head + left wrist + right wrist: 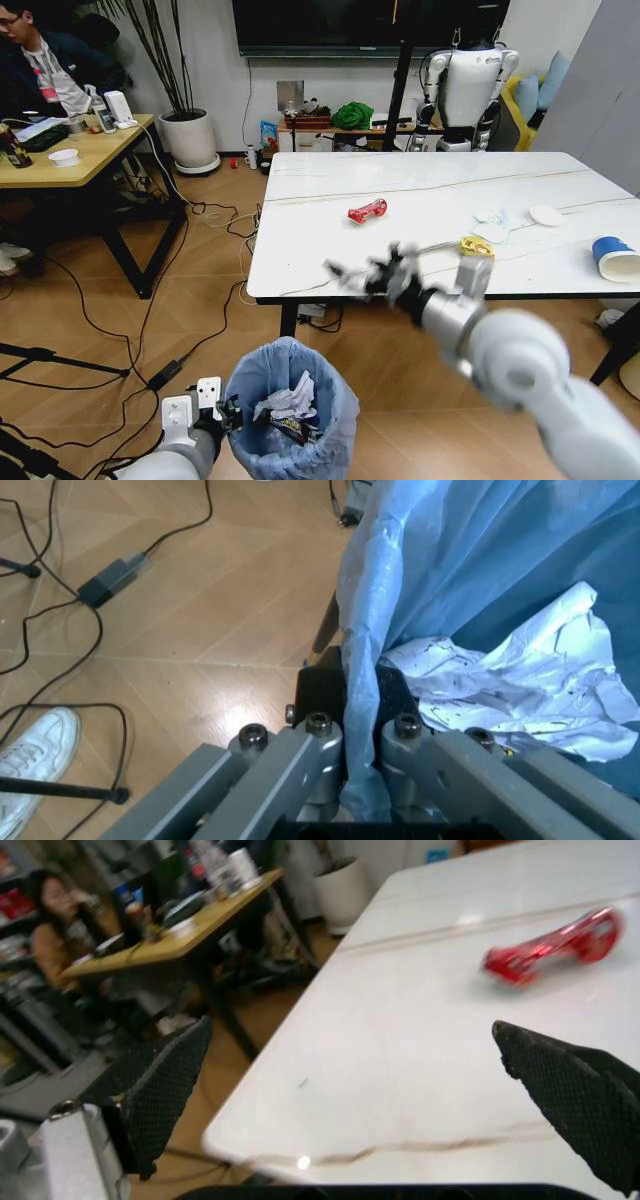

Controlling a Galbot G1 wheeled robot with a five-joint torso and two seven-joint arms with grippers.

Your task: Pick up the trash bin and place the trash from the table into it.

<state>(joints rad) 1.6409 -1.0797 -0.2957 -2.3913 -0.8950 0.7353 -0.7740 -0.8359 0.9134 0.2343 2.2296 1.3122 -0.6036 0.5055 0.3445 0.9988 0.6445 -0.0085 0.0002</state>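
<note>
While the left pincer [345, 727] is clamped on the trash bin [290, 405] rim, tissue and a wrapper inside, the right pincer [385, 272] hovers apart over the desk [430, 215], where the red wrapper [367, 211], yellow wrapper [476, 246], tissues [492, 228], lid [547, 215] and cup [614, 258] remain.

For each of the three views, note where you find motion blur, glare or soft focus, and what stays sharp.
Head view: the right gripper and its arm are smeared by motion, while the table and the trash bin stay crisp. Left wrist view: sharp throughout, with glare on the wooden floor. Right wrist view: soft overall, the red wrapper blurred, a bright glint at the table edge.
</note>
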